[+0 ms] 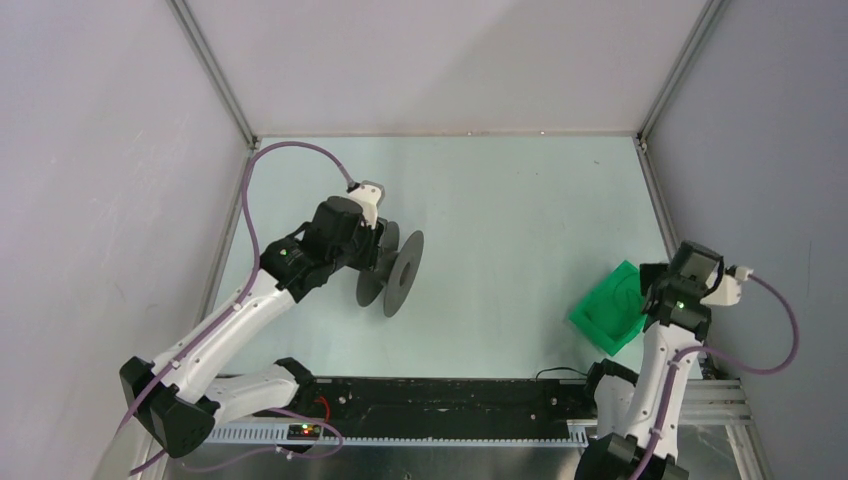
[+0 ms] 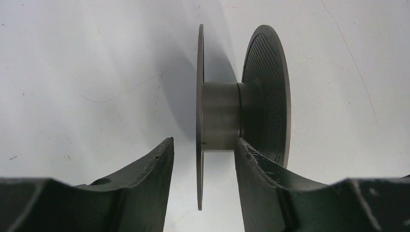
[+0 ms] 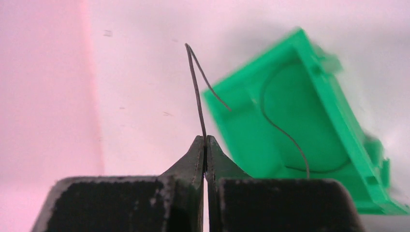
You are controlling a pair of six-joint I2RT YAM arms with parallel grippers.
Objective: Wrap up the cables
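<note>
White arms [image 1: 240, 315] carry black joints [image 1: 335, 228], purple cords [image 1: 247, 212] and scuffed dark left end effector [image 2: 203, 145] fingers [image 2: 145, 179]

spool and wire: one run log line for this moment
left gripper open, astride one spool flange | right gripper shut on wire | more wire in green bin

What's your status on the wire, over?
Left hand open, straddling the spool's near flange. Right hand shut on the wire, more lying in the bin. Spool core bare, nothing wound yet. Nothing seen between bin and spool.
</note>
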